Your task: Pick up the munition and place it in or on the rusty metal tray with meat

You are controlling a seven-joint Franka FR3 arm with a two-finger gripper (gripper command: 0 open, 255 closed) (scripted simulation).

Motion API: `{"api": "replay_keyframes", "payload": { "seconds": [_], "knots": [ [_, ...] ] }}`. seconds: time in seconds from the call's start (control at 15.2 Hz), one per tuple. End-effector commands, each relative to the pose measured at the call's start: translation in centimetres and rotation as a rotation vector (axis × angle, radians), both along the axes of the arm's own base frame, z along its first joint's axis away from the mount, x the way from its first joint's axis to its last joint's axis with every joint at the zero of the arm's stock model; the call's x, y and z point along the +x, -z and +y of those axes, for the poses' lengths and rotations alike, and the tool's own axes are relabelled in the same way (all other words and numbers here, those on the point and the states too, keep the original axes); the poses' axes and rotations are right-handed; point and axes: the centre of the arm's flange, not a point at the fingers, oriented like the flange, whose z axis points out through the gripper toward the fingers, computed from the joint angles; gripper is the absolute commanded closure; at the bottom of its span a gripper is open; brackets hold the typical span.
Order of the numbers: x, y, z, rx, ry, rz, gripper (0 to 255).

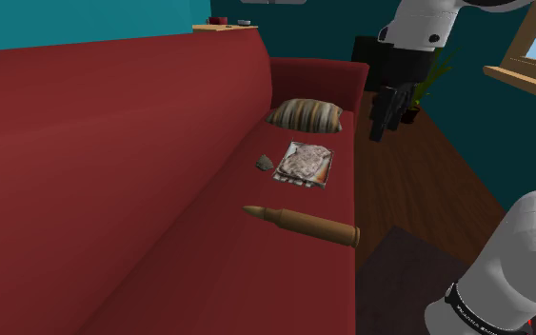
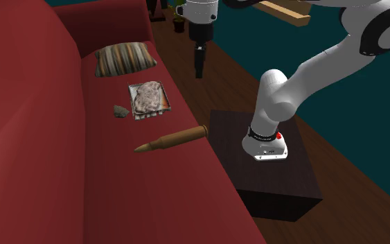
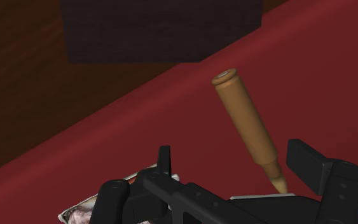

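Bullet (image 1: 304, 225), long and brass-coloured, lies on its side on the seat of a red sofa (image 1: 113, 171), its flat base near the seat's front edge and its pointed tip turned toward the backrest. Further along the seat sits a shallow tray (image 1: 325, 177) with a rusty orange rim and a pale slab of meat in it, apart from the bullet. A small grey stone (image 1: 264, 163) rests just beside the tray on the backrest side, and a striped pillow (image 1: 304, 115) lies beyond it by the sofa's arm. The end effector (image 2: 199, 69) hangs in the air over the sofa's seat, near its front edge and well apart from the bullet. In the wrist view its two black fingers stand apart, holding nothing. The arm's dark box stand (image 2: 269, 173) sits on the floor against the sofa.
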Motion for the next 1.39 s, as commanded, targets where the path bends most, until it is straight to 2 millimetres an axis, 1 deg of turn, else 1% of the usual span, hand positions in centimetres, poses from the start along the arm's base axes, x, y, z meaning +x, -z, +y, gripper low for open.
{"api": "replay_keyframes", "payload": {
  "seconds": [0.0,0.33,0.66,0.99,1.32],
  "knots": [
    [0.0,0.0,0.0,0.0,0.0,0.0,0],
    [3.8,5.4,1.0,0.078,-0.085,0.027,0],
    [7.4,10.7,2.8,0.155,-0.17,0.054,0],
    [10.7,16.0,5.2,0.233,-0.255,0.081,0],
    [13.5,21.1,8.3,0.31,-0.339,0.108,0]
  ]
}}
